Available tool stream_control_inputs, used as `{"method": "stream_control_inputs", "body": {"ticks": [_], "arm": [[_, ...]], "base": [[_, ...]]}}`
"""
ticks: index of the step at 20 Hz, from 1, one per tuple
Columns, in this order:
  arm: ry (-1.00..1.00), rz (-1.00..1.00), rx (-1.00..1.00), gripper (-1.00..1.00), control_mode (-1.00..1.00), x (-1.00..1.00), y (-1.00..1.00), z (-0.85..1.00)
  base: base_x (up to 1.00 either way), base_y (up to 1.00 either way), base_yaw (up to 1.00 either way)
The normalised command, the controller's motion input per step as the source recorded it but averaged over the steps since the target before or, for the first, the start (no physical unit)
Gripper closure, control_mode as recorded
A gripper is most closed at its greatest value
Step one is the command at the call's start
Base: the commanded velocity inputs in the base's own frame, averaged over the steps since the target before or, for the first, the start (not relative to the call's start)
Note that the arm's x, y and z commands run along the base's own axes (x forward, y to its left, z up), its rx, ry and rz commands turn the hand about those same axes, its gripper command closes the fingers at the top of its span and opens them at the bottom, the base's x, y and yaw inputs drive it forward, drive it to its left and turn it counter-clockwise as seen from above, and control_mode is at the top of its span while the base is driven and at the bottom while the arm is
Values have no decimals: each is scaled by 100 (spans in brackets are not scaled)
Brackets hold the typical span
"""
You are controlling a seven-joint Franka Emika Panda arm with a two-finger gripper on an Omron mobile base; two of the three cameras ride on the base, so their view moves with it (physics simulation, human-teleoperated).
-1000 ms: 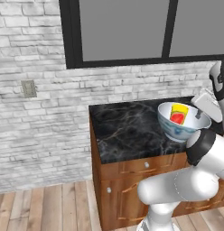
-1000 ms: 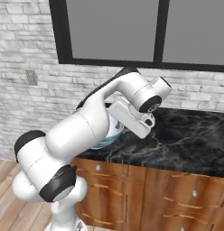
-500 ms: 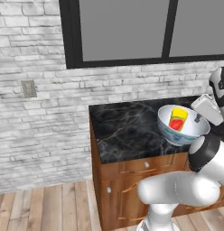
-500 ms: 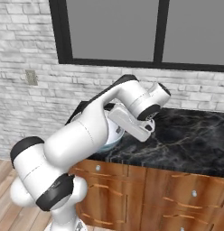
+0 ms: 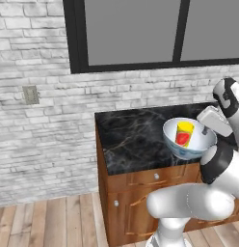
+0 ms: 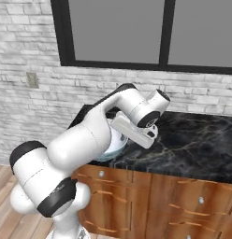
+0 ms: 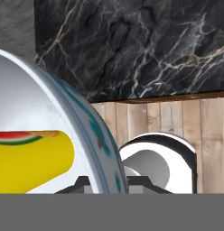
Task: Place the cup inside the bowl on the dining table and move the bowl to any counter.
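A: Big black-veined counter (image 5: 136,137) first, spread out beyond and beneath the fingers, wooden cabinet (image 6: 150,200) with small knobs under it. Brick wall and dark-framed window behind.

B: Then the bowl (image 5: 188,138), white with a blue pattern outside, pinched by its rim on the side nearest the fingers. Looks to be above the front part of the counter; resting or hovering, hard to call.

A: Rim wall caught in the fingers (image 7: 105,186), one dark tip either side of it in the hand view. Narrow gap, closed on the bowl's wall.

B: And the cup (image 5: 183,133), yellow with a red patch, lying inside the bowl, just inward of the pinched rim. So first half of the job looks done.

A: Agreed. Cup in, bowl brought to a counter. Step in hand, by the look of it: setting the bowl down.

B: Next move, then? Lower gently until the base sits flat on the marble, well back from the front edge, then spread the fingers and lift straight off the rim.

A: Careful with tilt. Bowl hangs from one side of the rim, so any swing could tip the cup out or rock the bowl on landing.

B: Also worth clearing the rim fully before pulling away, or the bowl gets dragged.
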Motion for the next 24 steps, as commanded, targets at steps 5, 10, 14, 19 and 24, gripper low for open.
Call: {"method": "stream_control_inputs", "body": {"ticks": [5,10,14,19,24], "arm": [[8,-7,0,100,-100,61,0,-13],[0,-4,0,100,-100,48,-1,-32],[0,-2,0,100,-100,41,0,-31],[-1,0,0,100,-100,56,0,-21],[0,0,0,100,-100,54,0,-22]], "base": [[0,0,0],[0,0,0],[0,0,0],[0,0,0],[0,0,0]]}}
